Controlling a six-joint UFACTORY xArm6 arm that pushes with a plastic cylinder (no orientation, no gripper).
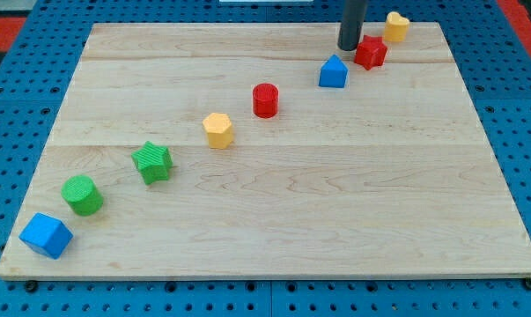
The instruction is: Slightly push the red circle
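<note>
The red circle [265, 99] stands on the wooden board [291, 202], a little above its middle. My tip [350, 47] is near the view's top right, well to the right of the red circle and above it. The tip sits just above the blue pentagon-like block [333, 72] and just left of the red star [370, 53], close to both. I cannot tell if it touches either.
The blocks lie in a diagonal line from bottom left to top right: blue cube [46, 235], green circle [83, 195], green star [152, 162], yellow hexagon [218, 129], then a yellow block [395, 26] at the top right.
</note>
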